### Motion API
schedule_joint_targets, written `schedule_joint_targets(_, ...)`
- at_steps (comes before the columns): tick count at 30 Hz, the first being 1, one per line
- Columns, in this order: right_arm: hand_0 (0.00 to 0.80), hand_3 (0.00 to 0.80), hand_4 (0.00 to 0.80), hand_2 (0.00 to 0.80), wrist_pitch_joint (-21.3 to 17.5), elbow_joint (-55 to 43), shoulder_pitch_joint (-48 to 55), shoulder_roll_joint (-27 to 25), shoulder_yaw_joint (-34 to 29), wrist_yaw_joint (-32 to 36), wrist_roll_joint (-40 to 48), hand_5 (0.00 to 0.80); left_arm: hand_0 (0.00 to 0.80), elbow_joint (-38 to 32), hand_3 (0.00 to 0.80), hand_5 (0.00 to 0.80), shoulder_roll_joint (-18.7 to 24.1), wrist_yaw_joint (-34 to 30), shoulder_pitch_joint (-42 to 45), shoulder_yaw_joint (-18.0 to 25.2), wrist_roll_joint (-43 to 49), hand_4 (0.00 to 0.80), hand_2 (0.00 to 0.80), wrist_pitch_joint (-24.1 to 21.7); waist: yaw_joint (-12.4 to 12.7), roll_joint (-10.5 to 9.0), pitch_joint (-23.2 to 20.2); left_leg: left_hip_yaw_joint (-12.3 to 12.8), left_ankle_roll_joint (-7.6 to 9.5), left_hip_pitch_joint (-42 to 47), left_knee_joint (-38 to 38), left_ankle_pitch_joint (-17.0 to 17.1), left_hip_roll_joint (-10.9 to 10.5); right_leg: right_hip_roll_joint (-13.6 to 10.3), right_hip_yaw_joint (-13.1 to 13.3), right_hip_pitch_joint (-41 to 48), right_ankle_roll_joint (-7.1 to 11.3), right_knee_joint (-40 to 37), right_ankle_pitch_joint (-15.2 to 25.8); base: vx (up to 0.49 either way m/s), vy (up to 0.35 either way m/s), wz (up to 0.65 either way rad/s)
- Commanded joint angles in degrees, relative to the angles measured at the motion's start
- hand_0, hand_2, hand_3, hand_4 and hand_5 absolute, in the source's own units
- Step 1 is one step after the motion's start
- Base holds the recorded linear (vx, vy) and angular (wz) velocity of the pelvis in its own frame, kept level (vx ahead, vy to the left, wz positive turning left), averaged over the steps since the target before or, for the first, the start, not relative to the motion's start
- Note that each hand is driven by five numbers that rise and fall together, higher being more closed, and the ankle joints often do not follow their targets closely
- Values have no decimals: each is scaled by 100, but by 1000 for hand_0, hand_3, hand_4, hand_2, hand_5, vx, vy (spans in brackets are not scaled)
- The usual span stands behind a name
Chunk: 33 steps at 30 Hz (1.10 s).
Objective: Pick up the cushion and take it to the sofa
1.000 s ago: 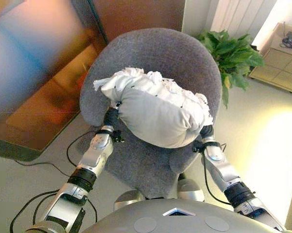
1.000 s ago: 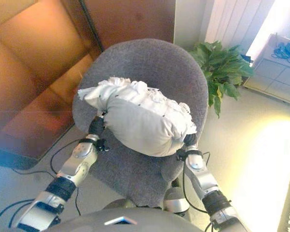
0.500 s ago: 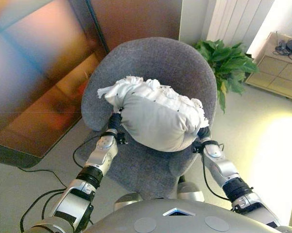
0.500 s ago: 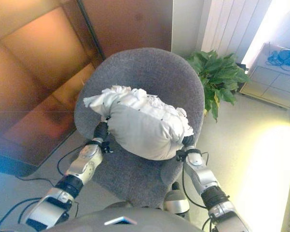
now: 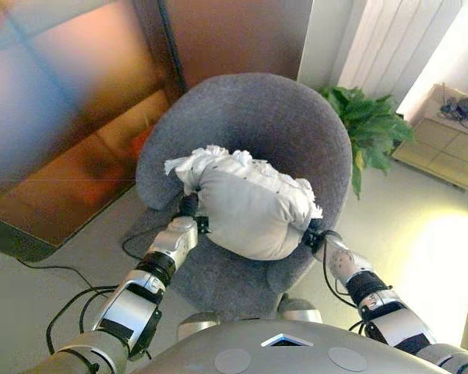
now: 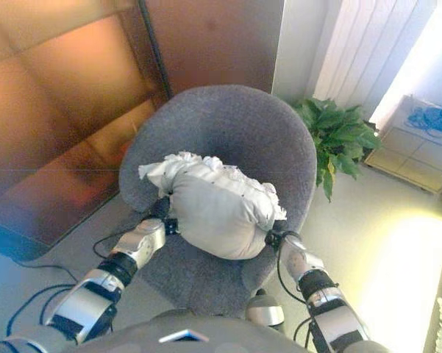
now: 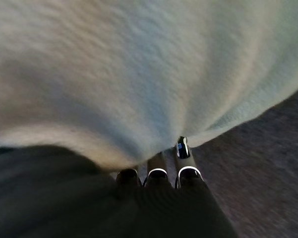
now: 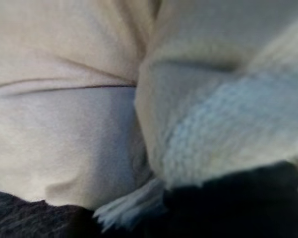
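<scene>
Now the grey armchair [image 5: 249,132] is lying below the white cushion [image 5: 253,206], which I am pressing between my left hand [image 5: 188,206] and right hand [image 5: 313,231]; both hands' fingers are hiding under fabric, so I cannot tell their grip.

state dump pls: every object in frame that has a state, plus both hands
cushion: squeezed between both hands, over the armchair seat; fringed edge on top.
armchair: upright, grey, behind and under the cushion.
left hand: pressed against the cushion's left side, fingers hidden under it.
right hand: against the cushion's right side, fingers hidden.
potted plant: upright on the floor, right of the armchair.
</scene>
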Motion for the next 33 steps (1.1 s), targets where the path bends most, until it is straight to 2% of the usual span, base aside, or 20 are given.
schedule_joint_targets(1,0,0,0,0,25,258,-778,127,-318,369,353,0,0,435,0,0,-814,-240,-783,-696,-262,0,0,258,-83,145,-102,-508,-340,-13,317,-747,477,77,-117,57,214,83,-454,180,-69,0)
schedule_joint_targets(4,0,0,0,0,239,455,-736,-81,-535,360,111,0,0,644,0,0,-796,-300,-735,-597,-362,0,0,412,-117,100,-239,-477,-356,166,310,-749,496,96,-134,200,231,95,-462,192,-65,-1)
schedule_joint_targets(8,0,0,0,0,431,666,-636,-432,-863,335,-127,0,0,768,0,0,-690,-394,-594,-445,-230,0,0,378,-147,96,-363,-452,-368,368,304,-765,506,117,-153,347,235,135,-495,180,-46,0)
schedule_joint_targets(13,0,0,0,0,703,624,-876,-1334,-1429,374,-490,0,0,601,0,0,-419,-858,-476,-323,90,0,0,432,-215,206,-290,-515,-376,342,309,-757,479,130,-143,285,209,210,-542,22,7,-1)
schedule_joint_targets(17,0,0,0,0,1011,847,-1701,-2767,-1814,343,-576,0,0,74,0,0,403,-1442,-658,-283,-117,0,0,225,-240,452,81,-605,-380,36,173,-620,388,98,-152,-68,171,222,-487,-211,93,-5)
schedule_joint_targets(20,0,0,0,0,1031,1104,-1942,-3619,-2123,384,-520,0,0,-240,0,0,983,-1583,-579,-75,-315,0,0,-130,-204,602,252,-668,-402,-92,117,-541,309,59,-189,-203,155,229,-450,-159,100,-1)
schedule_joint_targets(21,0,0,0,0,1015,1206,-2014,-4009,-2255,370,-510,0,0,-332,0,0,1229,-1607,-491,77,-540,0,0,-339,-198,686,319,-693,-422,-135,111,-506,272,36,-218,-247,149,244,-445,-103,115,-5)
schedule_joint_targets(23,0,0,0,0,842,1277,-1921,-4421,-2509,307,-573,0,0,-468,0,0,1498,-1551,-237,392,-517,0,0,-716,-186,792,389,-733,-450,-178,121,-476,228,2,-274,-270,136,253,-452,-61,95,-1)
schedule_joint_targets(25,0,0,0,0,721,1216,-1681,-4618,-2750,247,-530,0,0,-608,0,0,1709,-1494,-4,654,-554,0,0,-932,-183,846,420,-763,-471,-191,138,-456,204,-20,-309,-257,126,257,-458,-10,51,5)
schedule_joint_targets(26,0,0,0,0,557,1095,-1312,-4748,-3084,124,-541,0,0,-726,0,0,1873,-1484,307,934,-474,0,0,-1109,-178,879,437,-804,-494,-198,162,-449,184,-39,-343,-234,113,262,-469,8,32,6)
schedule_joint_targets(29,0,0,0,0,367,803,-452,-4844,-3821,75,-828,0,0,-972,0,0,1973,-1321,897,1576,-524,0,0,-1477,-176,896,450,-858,-531,-182,169,-431,166,-48,-390,-173,85,243,-485,5,8,2)
schedule_joint_targets(33,0,0,0,0,206,327,463,-4768,-4575,-222,-1019,0,0,-1502,0,0,2037,-1064,1602,2345,-171,0,0,-1722,-113,813,450,-918,-560,-146,205,-445,172,-37,-463,-49,33,208,-509,0,0,0)
